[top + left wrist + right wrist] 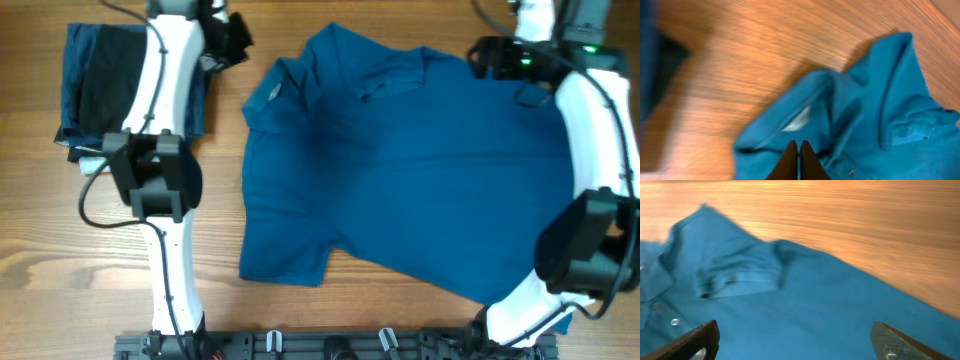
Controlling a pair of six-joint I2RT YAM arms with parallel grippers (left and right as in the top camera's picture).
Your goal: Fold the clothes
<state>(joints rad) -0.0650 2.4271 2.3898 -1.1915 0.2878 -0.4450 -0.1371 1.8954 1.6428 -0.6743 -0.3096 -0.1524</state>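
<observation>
The blue polo shirt lies spread mid-table, with its collar at the left and its hem at the right. The right gripper hangs wide open over the shirt's far edge. The left gripper, fingers pressed together, sits by the collar.

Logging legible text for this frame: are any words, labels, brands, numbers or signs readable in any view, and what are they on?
No text can be read in any view.
Pale tag inside the collar of the blue shirt: blurred in the left wrist view and too small in the overhead view to read.
Dark folded clothes: no print or label shows.
</observation>
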